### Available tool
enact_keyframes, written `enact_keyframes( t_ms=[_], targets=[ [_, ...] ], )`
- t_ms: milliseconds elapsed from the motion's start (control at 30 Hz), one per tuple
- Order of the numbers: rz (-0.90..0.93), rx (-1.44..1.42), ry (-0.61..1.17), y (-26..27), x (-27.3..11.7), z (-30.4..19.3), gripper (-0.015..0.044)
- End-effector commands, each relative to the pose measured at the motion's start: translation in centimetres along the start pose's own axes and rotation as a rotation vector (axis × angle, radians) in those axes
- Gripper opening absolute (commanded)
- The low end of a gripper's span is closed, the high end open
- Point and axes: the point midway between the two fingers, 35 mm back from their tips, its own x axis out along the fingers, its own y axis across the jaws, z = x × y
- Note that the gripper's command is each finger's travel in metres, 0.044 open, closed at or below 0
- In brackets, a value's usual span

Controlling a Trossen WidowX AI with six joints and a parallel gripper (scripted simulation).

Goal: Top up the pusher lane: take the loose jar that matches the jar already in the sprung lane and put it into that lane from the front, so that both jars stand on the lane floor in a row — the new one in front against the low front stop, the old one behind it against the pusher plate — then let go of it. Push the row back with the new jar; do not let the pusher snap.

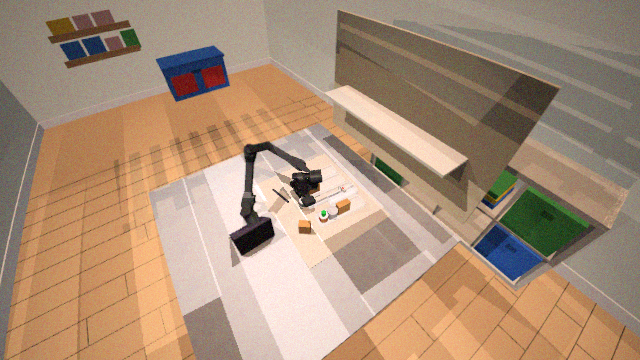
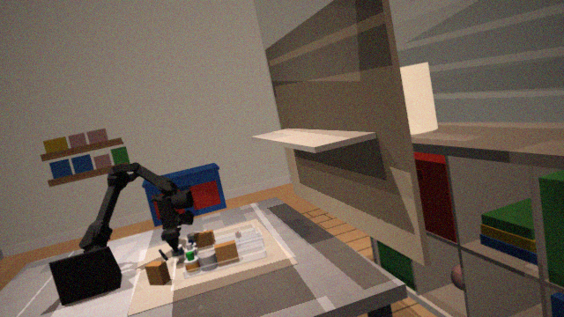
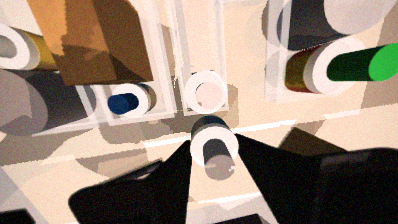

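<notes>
Item: gripper [image 3: 212, 152], clamped on the loose jar [image 3: 214, 148], held upright and lined up for front entry. Directly ahead: sprung lane [image 3: 197, 55] with matching jar [image 3: 209, 93] at its front. Blue-capped jar [image 3: 125, 101] ahead-left; green-capped jar [image 3: 345, 64] ahead-right.

Matt black gripper [image 3: 212, 165], smooth white-bodied jar [image 3: 214, 148] with grey lid, clear glossy lane walls [image 3: 176, 65], wood-plank floor [image 1: 90, 280]

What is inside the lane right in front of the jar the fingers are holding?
One jar with a pale pinkish lid stands at the lane's front end, just ahead of the held jar. Behind it the floor looks bare; the pusher plate is not in view.
</notes>
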Motion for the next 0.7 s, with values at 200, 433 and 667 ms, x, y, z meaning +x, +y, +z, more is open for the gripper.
enact_keyframes(
  t_ms=[200, 433, 667],
  targets=[
    [0.003, 0.004, 0.001, 0.03, 0.14, 0.42, 0.0000],
    [0.003, 0.004, 0.001, 0.02, 0.15, 0.68, 0.0000],
    [0.003, 0.004, 0.001, 0.02, 0.16, 0.94, 0.0000]
  ],
)
